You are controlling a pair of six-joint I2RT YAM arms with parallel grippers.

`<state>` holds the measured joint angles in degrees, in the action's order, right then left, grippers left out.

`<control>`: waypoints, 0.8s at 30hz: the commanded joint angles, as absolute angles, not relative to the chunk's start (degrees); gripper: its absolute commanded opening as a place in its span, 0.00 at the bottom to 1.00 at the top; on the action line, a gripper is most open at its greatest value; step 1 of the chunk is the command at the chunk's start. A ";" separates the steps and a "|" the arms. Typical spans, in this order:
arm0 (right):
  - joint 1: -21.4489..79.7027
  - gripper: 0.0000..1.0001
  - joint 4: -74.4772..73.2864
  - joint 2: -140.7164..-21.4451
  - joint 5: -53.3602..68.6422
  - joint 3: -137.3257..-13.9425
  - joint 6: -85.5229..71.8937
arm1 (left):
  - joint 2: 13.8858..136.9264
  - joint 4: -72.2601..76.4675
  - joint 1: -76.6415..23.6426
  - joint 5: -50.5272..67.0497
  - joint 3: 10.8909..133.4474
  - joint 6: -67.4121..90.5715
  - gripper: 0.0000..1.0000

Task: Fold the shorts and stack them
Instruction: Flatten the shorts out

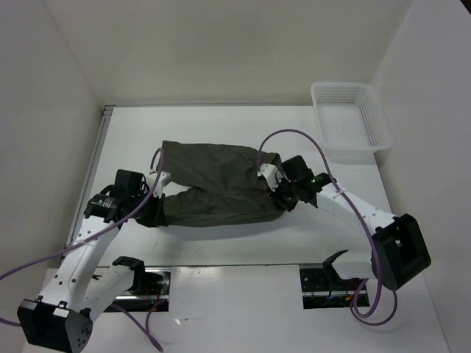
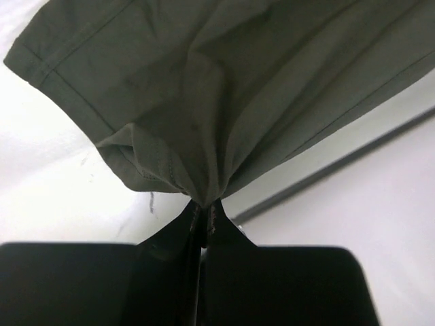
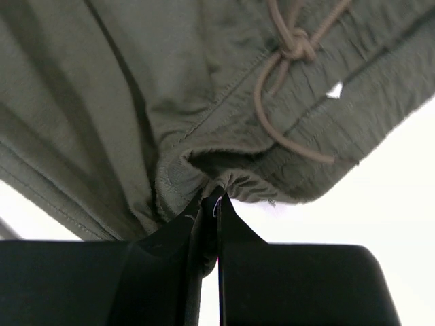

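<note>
The top camera looks down from above and behind the arm bases at the whole desk (image 1: 221, 125). The wrist cameras look along the left tool (image 2: 202, 209) and right tool (image 3: 216, 202), very near the shorts (image 1: 228, 176), which all views share.

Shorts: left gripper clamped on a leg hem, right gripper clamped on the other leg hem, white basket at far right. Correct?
No. The right gripper is clamped on the waistband of the shorts, beside the drawstring knot, as the right wrist view shows. The left gripper is on a leg hem; the white basket is far right.
</note>
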<state>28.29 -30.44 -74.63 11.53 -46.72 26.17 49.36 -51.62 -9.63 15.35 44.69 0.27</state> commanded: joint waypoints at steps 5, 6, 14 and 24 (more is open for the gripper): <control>27.86 0.25 -39.54 -71.19 17.65 -44.82 37.58 | 46.24 -63.01 -9.67 21.79 49.48 0.00 0.33; 27.86 0.39 -41.90 -71.19 17.67 -44.82 39.36 | 45.10 -64.15 -9.67 22.49 50.00 0.00 0.55; 27.86 0.69 -49.83 -67.16 17.58 -47.01 55.43 | 37.02 -70.41 -9.67 22.51 52.65 0.00 0.75; 27.86 0.85 -27.53 -59.47 9.76 -47.28 40.82 | 54.28 -25.88 -9.67 -2.72 37.79 0.00 0.78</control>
